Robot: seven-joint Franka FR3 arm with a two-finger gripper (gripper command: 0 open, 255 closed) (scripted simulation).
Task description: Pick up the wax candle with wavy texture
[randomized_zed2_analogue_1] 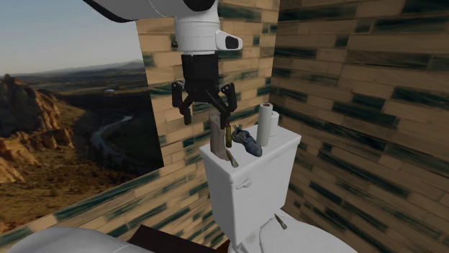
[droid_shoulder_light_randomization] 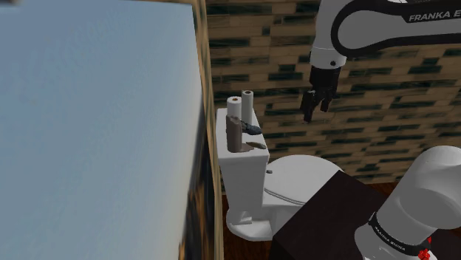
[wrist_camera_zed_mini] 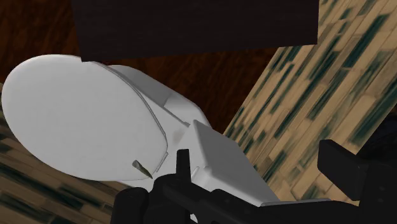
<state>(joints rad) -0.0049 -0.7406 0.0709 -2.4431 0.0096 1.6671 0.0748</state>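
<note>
On the toilet tank lid (randomized_zed2_analogue_1: pixel 282 141), at its near end in the shoulder view, the brown wavy candle (droid_shoulder_light_randomization: pixel 235 135) stands upright before two white rolls (droid_shoulder_light_randomization: pixel 234 107), while the hand (droid_shoulder_light_randomization: pixel 314 107) hangs well apart to that view's right, fingers spread and empty, judged ready for approach.

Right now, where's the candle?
Shoulder view, left of centre: the brown candle stands on the toilet tank lid, in front of two white rolls, a dark object beside it.
</note>
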